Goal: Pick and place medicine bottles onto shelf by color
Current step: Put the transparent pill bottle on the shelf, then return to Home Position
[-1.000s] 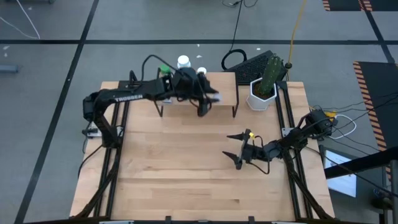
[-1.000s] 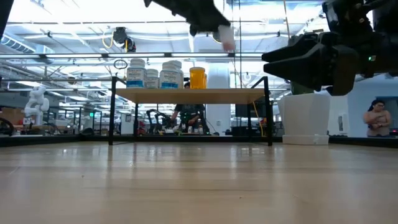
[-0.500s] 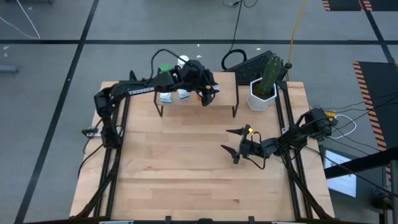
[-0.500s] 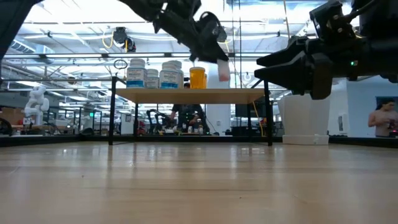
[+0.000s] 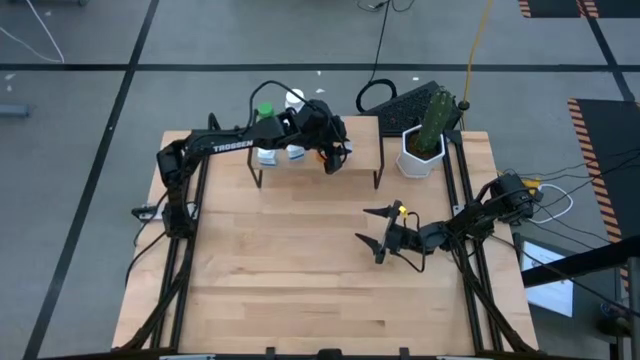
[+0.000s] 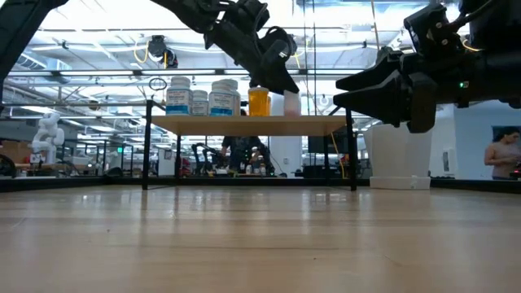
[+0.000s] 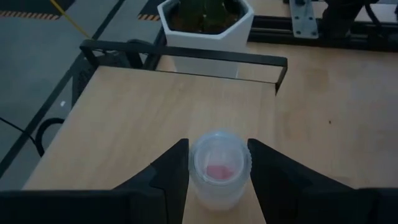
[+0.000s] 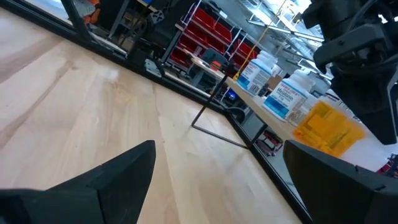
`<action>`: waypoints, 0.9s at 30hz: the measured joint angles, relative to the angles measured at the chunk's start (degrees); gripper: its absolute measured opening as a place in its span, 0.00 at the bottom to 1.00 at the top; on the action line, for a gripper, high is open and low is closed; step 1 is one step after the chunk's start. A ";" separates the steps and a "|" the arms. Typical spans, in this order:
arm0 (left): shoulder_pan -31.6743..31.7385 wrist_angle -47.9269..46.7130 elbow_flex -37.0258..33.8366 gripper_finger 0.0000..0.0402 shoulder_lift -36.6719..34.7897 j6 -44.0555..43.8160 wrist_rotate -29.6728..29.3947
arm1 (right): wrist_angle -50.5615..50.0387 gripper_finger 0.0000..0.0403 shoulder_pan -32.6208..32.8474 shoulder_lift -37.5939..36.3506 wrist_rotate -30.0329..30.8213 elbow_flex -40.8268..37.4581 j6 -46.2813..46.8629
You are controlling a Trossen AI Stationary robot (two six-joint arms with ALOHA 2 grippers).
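Pale pink bottle stands upright, cap up, pinched between the left gripper fingers, its base on the shelf near the front edge (bare board stretches beyond toward the cactus pot). Blue-labelled white bottles and an orange bottle stand alongside. The right gripper, fingers spread and empty, hovers over open tabletop.

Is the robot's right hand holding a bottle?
No, the right gripper hangs open and empty over the table, while the left gripper clamps the pink bottle.
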 joint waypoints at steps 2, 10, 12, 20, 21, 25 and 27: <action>0.02 -0.04 0.00 0.39 0.00 0.00 -0.15 | -0.27 0.87 0.00 0.00 0.02 0.00 0.01; 0.04 0.43 0.00 0.56 0.00 -0.60 -4.19 | -0.21 0.87 0.00 0.00 0.00 0.00 1.05; 0.04 0.59 0.00 0.63 0.00 -1.09 -4.19 | -0.21 0.87 -0.02 0.00 0.02 0.00 2.23; -1.71 -2.03 -0.11 0.84 -6.37 -0.19 -5.42 | 1.47 0.87 1.88 -2.71 2.30 0.00 2.76; -2.32 -3.39 -0.11 0.85 -8.41 0.20 -6.11 | 1.51 0.87 2.43 -4.46 3.05 -0.03 3.09; -4.68 -6.56 -1.54 0.84 -16.45 -0.21 -8.14 | 1.37 0.85 4.22 -14.64 3.02 -2.71 5.37; -5.60 -3.56 -5.35 0.81 -20.94 -1.11 -8.50 | -0.74 0.82 4.72 -22.19 2.89 -5.20 7.66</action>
